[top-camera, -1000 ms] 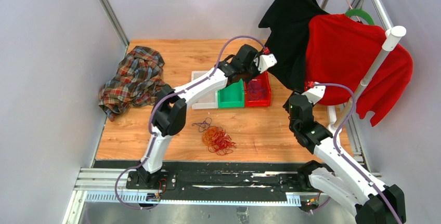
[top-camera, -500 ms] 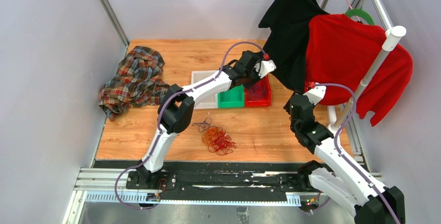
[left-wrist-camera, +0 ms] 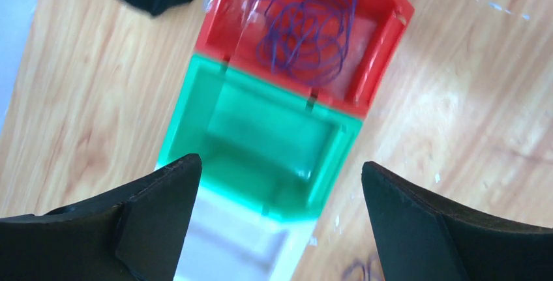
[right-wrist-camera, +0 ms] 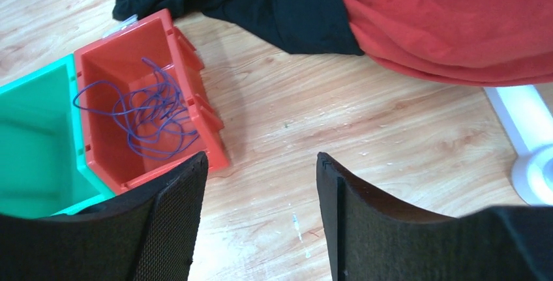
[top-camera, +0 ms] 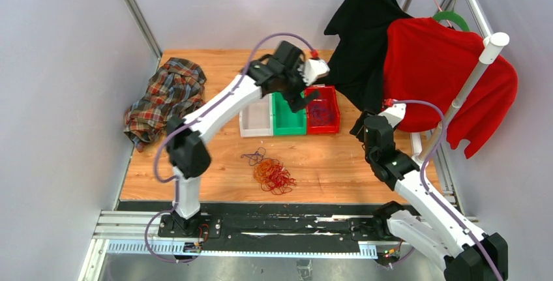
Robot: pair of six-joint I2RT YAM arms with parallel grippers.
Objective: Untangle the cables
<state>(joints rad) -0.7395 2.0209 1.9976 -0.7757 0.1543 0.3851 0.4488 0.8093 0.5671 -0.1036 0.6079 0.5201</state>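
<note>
Over on the left, a crumpled plaid flannel shirt (top-camera: 166, 102) lies heaped at the edge of the wooden table (top-camera: 339, 163). The left arm stretches out across the table, and the left gripper (left-wrist-camera: 279, 167) hangs above a row of three small plastic bins set side by side and touching. They are a white open-topped bin (top-camera: 255, 121), a green bin (left-wrist-camera: 261, 131) and a red bin (left-wrist-camera: 381, 46). Its jaws stand wide apart with nothing between them, and its wrist camera looks down at a slant on the green bin. Nearer the arms' bases, in front of the bins, a tangle of orange and red cables (top-camera: 274, 174) lies on the bare wood. A small loop of dark purple cable (top-camera: 253, 157) rests just beside its far left side. A bundle of dark purple-blue cables (right-wrist-camera: 147, 115) lies coiled loosely inside the red bin. Just right of that bin, the right gripper (right-wrist-camera: 261, 157) hovers over bare wood with its fingers spread and empty. Behind it a black garment (top-camera: 362, 33) and a red sweatshirt (top-camera: 443, 66) hang from a white clothes rack (top-camera: 486, 56) on the right. The hem of the black one comes down to the tabletop near the red bin.
</note>
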